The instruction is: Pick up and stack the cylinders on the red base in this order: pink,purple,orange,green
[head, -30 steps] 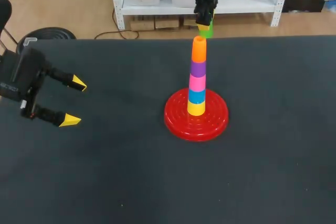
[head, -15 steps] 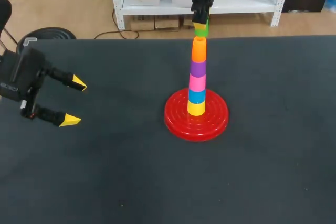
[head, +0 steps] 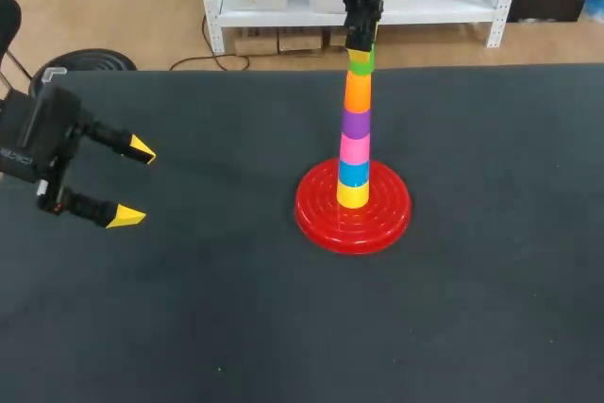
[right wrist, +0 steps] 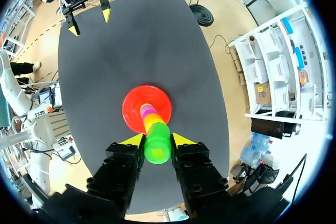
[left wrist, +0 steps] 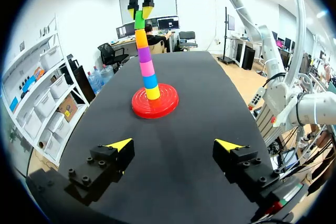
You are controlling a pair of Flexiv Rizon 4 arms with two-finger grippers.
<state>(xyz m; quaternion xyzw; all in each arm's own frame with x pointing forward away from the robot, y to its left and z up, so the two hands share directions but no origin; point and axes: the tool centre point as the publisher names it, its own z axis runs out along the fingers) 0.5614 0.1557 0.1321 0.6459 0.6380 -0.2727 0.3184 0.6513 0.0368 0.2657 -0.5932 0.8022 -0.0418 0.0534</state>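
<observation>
The red base (head: 321,216) stands mid-table and carries a stack: yellow (head: 353,194), blue (head: 354,173), pink (head: 355,148), purple (head: 356,124) and orange (head: 357,92) cylinders. Right on top of the orange one is the green cylinder (head: 360,63), with my right gripper (head: 360,47) shut on it from above. In the right wrist view the green cylinder (right wrist: 157,148) fills the gap between the fingers, over the base (right wrist: 132,107). My left gripper (head: 134,183) hangs open over the table's left side, holding nothing, far from the stack (left wrist: 147,69).
The dark table (head: 189,309) spreads around the base on all sides. No other loose object lies on it.
My right gripper has carried the green cylinder slightly left and down, from behind the stack's top to directly onto the orange cylinder. The left arm has not moved.
</observation>
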